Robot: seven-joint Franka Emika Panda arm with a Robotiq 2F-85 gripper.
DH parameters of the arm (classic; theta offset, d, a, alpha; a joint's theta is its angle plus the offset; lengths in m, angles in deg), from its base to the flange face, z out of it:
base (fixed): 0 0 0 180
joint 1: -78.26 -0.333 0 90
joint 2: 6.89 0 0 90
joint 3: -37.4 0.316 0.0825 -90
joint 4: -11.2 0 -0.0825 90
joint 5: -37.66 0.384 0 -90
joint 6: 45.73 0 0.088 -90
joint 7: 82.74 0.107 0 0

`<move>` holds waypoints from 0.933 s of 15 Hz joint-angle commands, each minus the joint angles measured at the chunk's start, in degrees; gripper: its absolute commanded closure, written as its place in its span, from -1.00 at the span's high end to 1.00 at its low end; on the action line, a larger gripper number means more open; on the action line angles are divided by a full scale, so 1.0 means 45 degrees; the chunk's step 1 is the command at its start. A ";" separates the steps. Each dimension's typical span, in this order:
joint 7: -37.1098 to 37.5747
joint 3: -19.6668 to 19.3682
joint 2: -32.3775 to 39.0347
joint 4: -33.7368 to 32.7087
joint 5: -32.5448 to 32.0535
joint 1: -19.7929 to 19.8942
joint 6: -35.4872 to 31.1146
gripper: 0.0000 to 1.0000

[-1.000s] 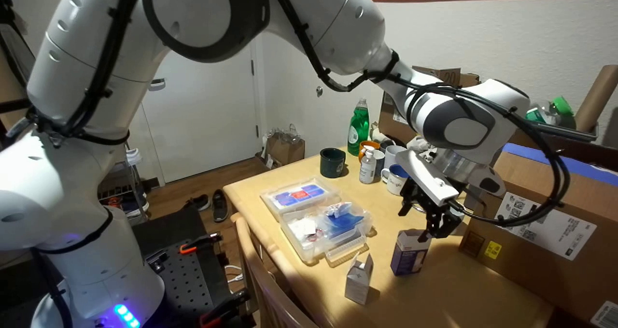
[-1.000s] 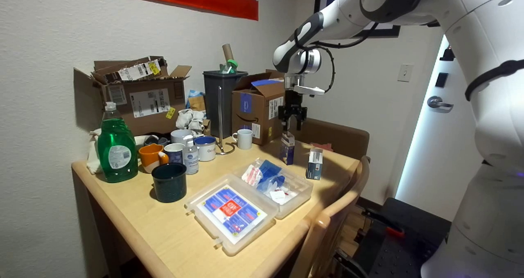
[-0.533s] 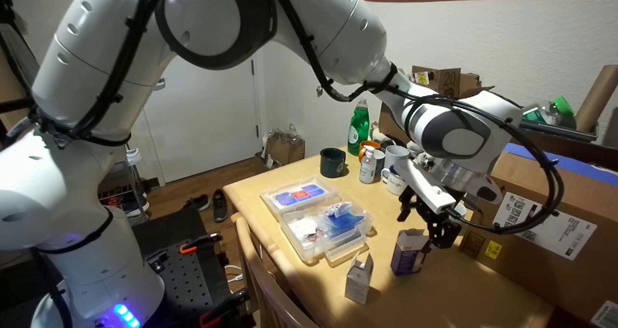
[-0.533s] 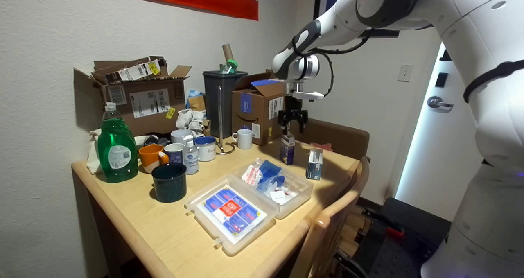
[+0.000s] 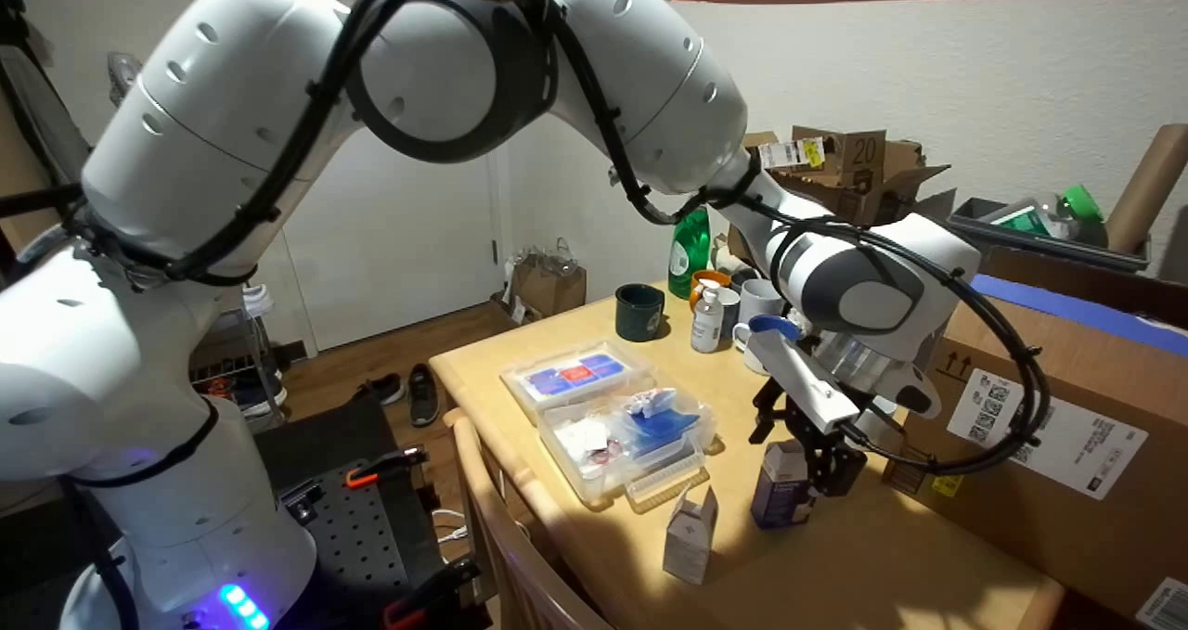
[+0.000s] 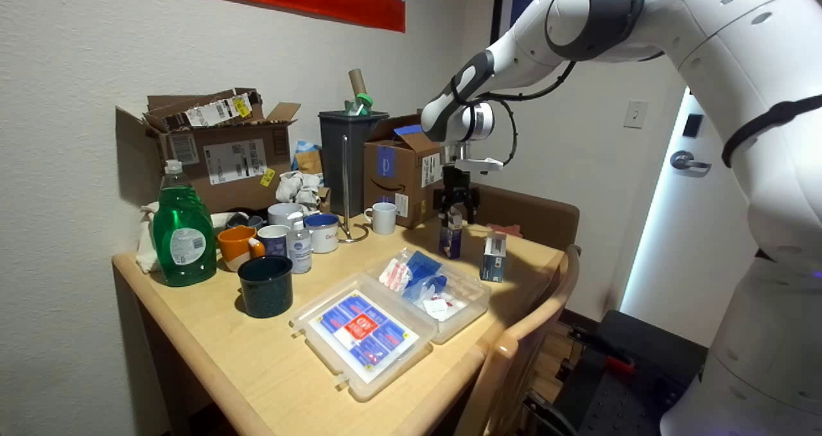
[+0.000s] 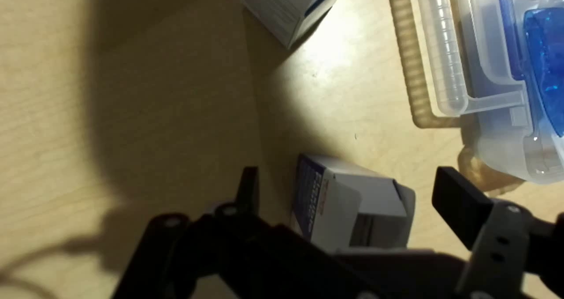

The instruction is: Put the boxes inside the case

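“Under our gripper (image 7: 350, 183), what do we see?”

“The dark blue carton (image 5: 780, 489), upright: long axis vertical, flapped end pointing up towards us. Our jaws stand wide, one each side in the wrist view, holding nothing.”

“So we judge this a pick?”

“Likely; next we need to go lower, close, then lift towards the case (image 7: 500, 156), off to one side of the gripper.”
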 commanded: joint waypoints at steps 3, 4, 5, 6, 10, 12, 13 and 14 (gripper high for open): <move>0.1123 -0.0171 0.0768 -0.0348 -0.0332 -0.0449 -0.1379 1.00; 0.1287 -0.0191 0.0826 -0.0340 -0.0323 -0.0469 -0.1715 1.00; 0.1448 -0.0205 0.0837 -0.0335 -0.0300 -0.0481 -0.1985 1.00; 0.1639 -0.0241 0.0838 -0.0295 -0.0297 -0.0509 -0.2323 1.00; 0.2100 -0.0331 0.0868 -0.0139 -0.0324 -0.0519 -0.3028 0.46; 0.2154 -0.0386 0.0848 -0.0090 -0.0334 -0.0515 -0.3168 0.23; 0.2227 -0.0433 0.0825 -0.0054 -0.0344 -0.0524 -0.3268 0.03; 0.2340 -0.0498 0.0773 0.0021 -0.0385 -0.0547 -0.3367 -0.11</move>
